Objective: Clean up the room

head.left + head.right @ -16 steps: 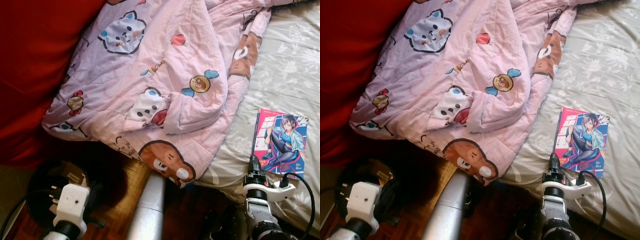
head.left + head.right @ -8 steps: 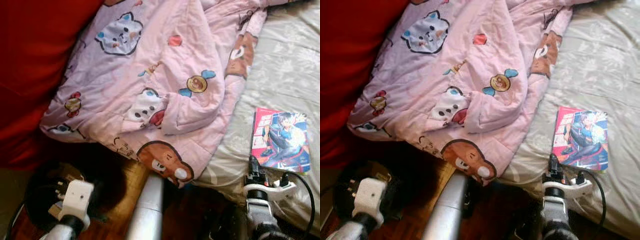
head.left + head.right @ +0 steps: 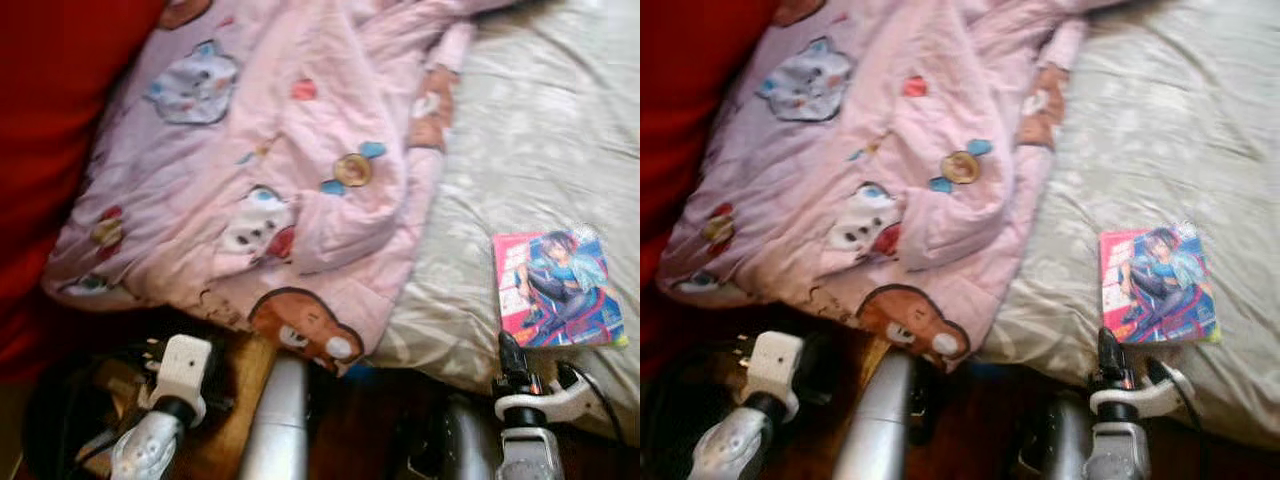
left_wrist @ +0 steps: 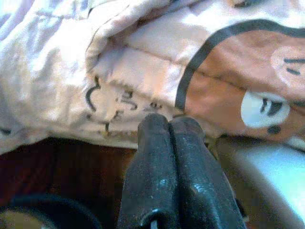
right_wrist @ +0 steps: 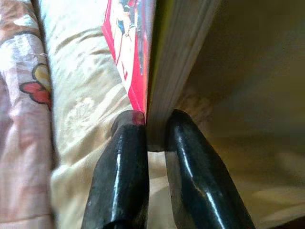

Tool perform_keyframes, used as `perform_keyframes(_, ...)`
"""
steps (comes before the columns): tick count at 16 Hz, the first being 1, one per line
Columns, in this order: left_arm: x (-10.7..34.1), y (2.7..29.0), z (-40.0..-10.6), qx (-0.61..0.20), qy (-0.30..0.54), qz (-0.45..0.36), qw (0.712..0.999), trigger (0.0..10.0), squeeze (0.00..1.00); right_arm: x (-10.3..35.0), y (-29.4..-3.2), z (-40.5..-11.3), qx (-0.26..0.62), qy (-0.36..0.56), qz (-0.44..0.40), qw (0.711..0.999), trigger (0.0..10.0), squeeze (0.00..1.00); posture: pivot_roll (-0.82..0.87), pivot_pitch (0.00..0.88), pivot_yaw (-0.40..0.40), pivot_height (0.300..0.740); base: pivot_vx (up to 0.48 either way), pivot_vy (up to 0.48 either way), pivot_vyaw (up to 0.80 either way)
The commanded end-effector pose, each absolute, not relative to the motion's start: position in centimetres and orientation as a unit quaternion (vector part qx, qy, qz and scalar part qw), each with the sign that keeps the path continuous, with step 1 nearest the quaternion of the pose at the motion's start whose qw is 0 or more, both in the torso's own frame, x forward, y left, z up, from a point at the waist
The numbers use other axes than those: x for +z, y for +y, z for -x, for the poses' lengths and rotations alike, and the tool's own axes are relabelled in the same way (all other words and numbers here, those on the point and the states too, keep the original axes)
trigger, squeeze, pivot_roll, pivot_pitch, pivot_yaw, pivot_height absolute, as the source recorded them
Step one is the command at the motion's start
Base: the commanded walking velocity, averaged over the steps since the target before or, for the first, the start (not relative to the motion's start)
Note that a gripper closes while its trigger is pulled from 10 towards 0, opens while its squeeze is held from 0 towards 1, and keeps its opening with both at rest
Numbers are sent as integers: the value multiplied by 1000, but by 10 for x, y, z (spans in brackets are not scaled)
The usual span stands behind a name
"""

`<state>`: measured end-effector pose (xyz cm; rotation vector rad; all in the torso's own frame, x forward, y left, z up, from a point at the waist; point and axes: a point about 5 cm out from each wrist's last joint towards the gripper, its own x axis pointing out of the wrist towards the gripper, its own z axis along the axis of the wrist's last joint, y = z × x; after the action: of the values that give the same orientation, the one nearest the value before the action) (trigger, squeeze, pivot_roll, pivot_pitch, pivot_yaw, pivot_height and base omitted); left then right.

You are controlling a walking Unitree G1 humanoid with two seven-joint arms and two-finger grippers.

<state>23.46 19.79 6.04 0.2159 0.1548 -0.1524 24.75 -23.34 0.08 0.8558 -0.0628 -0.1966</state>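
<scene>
Big crumpled pink quilt (image 3: 270, 170) printed with cartoon bears and cats, bunched over the left half of the bed and drooping off the near edge. Red fabric (image 3: 50, 110) piled beside it on the far left. Pale floral bedsheet (image 3: 540, 130), soft and wrinkly, bare on the right. Glossy manga book (image 3: 555, 288) held up off the sheet there near the edge, well clear of the quilt. Right gripper (image 5: 155, 143) pinched on the book's near edge, one finger on the cover, one under the pages. Left gripper (image 4: 167, 125) pressed together on nothing, tips just short of the quilt's hanging hem. Dark wood floor (image 3: 350, 440) below, silver tube (image 3: 275, 420) between the arms.
</scene>
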Motion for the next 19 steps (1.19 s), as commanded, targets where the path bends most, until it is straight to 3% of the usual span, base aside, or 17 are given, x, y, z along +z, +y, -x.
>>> perform_keyframes(1,41,204,-226,-59,110,-101,987,10000,0,-10,-230,-234,-120,4,-379,918,0,0,166,371,58,627,0,0,0)
perform_keyframes(4,33,200,-237,-37,106,-84,990,10000,0,11,-226,-251,-86,-7,-300,950,0,0,134,314,29,627,0,0,0)
perform_keyframes(5,31,198,-241,-33,105,-77,991,10000,0,17,-225,-257,-78,-8,-276,958,10000,0,125,300,21,627,0,0,0)
perform_keyframes(10,20,191,-263,-6,107,-52,993,10000,0,22,-219,-263,-71,15,-180,981,10000,0,77,208,-9,632,0,0,0)
perform_keyframes(19,16,192,-272,-1,101,-50,994,10000,0,13,-214,-261,-73,45,-136,987,10000,0,60,177,-9,732,0,0,0)
